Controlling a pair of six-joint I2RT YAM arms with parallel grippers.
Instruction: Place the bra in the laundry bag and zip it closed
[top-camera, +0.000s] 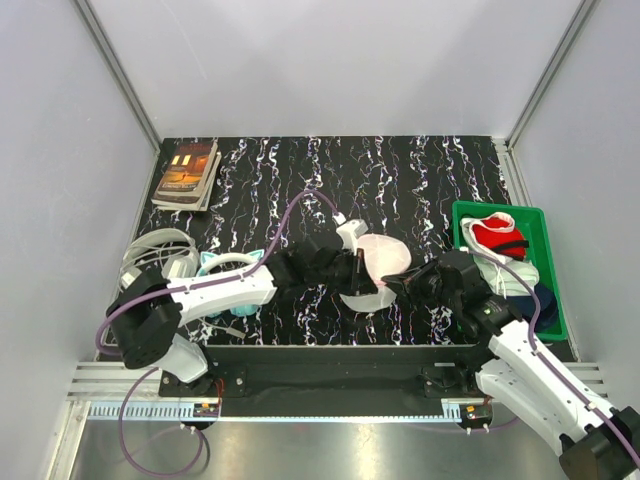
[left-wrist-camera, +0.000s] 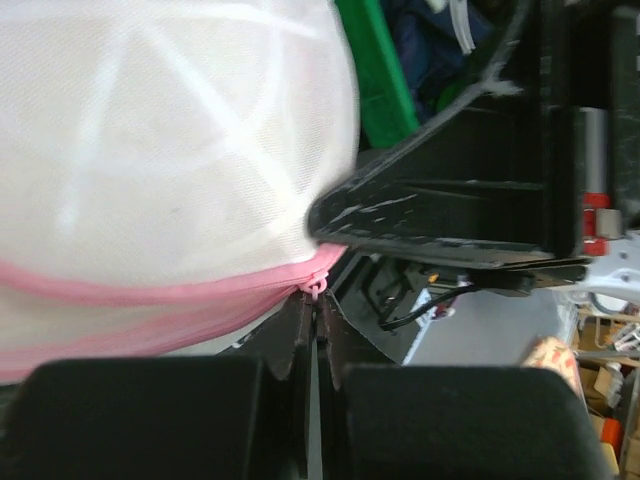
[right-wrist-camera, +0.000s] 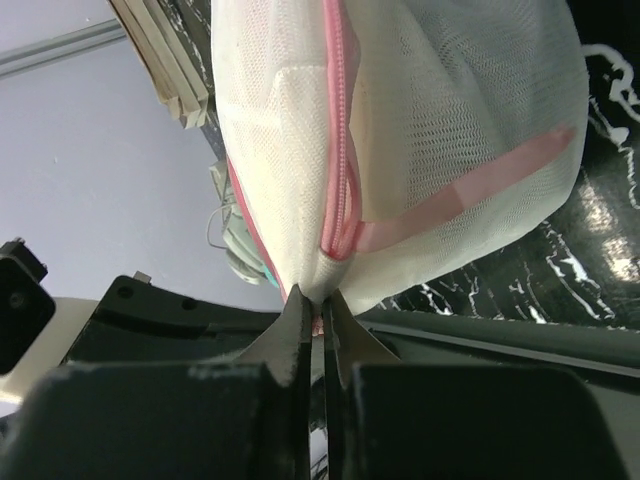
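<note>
While left claw (left-wrist-camera: 316, 305) pinches the zip pull (left-wrist-camera: 316, 287), right claw (right-wrist-camera: 318, 318) clamps the laundry bag (right-wrist-camera: 440, 130).

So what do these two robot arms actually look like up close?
They are built alike. The left arm and right arm have smooth white shells on the long segments and bulky black joints between them. A thin purple cable loops along each. The left tool and right tool each end in two black, wedge-shaped fingers, slightly scuffed.
</note>
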